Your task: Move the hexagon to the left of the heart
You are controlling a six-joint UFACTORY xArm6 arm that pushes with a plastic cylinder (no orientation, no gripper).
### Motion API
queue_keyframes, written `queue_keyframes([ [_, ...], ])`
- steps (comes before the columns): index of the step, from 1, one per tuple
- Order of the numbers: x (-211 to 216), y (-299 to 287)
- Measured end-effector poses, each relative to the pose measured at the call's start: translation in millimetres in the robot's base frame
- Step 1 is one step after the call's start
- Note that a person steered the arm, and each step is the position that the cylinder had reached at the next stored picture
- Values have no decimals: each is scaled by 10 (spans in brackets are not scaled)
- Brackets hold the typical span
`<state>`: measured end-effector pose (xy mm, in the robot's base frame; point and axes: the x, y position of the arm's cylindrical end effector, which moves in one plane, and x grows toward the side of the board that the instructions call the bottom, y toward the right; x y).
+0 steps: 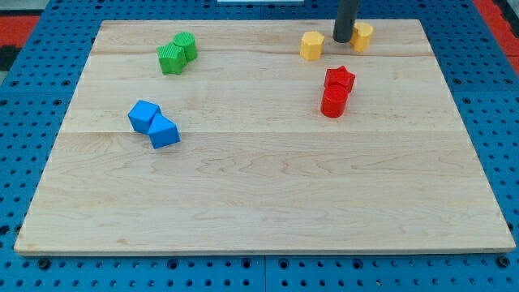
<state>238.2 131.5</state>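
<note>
Two yellow blocks flanking my tip

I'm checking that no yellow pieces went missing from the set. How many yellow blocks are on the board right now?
2. One yellow block sits near the view's top, just left of my tip; the other yellow block is just right of it, partly hidden behind the rod. Nothing suggests another hidden one.

Single view, raised at the board's near edge, angled down, whole board framed
</note>
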Motion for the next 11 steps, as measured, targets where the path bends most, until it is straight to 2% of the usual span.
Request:
queue_keyframes([
  [2,333,314],
  [3,140,390],
  [5,786,-381],
  [6,868,-881],
  [7,591,-934],
  [8,272,-491],
  [9,160,-777],
  [11,-32,-316],
])
